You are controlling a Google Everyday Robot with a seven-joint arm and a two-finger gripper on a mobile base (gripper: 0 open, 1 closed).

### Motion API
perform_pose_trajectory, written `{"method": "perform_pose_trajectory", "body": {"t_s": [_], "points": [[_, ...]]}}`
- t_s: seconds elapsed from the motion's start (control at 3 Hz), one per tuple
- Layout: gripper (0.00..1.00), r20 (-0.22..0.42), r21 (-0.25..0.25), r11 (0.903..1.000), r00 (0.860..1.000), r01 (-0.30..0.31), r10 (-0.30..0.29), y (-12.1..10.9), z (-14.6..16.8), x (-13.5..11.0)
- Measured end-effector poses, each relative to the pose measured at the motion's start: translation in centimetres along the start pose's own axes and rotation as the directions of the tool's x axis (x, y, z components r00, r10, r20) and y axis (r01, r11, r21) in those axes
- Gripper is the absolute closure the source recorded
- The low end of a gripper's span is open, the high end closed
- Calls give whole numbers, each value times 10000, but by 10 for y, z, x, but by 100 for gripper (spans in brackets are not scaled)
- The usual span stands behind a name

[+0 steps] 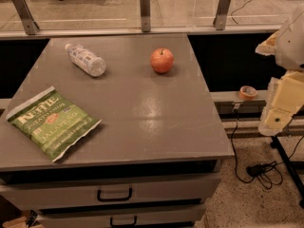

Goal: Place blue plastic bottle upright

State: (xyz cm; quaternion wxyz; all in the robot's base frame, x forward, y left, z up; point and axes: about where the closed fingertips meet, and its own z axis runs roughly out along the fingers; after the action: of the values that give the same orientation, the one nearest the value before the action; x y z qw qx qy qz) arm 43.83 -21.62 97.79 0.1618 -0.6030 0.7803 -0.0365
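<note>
The blue plastic bottle (86,60) lies on its side at the back left of the grey table (142,113), its white cap pointing to the far left. It is clear with a white label printed in blue. My gripper (281,104) is a pale yellowish block at the right edge of the view, off the table's right side and well away from the bottle. It holds nothing that I can see.
A red apple (162,61) stands at the back centre, right of the bottle. A green chip bag (51,122) lies flat at the front left. A tape roll (247,92) sits on a ledge at the right. Cables (259,169) lie on the floor. Drawers (114,193) are below the tabletop.
</note>
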Motion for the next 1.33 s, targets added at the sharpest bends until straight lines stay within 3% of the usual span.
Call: {"method": "perform_pose_trajectory", "body": {"t_s": [0.33, 0.67, 1.0, 1.33], "points": [[0, 2, 2, 10000, 10000, 1, -1, 0, 0, 0], [0, 597, 96, 9990, 9973, 426, -431, -30, 16, -22], [0, 1393, 400, 9958, 9864, 829, -877, -77, 42, -69], [0, 2125, 599, 9903, 9677, 1257, -1357, -108, 74, -139]]}}
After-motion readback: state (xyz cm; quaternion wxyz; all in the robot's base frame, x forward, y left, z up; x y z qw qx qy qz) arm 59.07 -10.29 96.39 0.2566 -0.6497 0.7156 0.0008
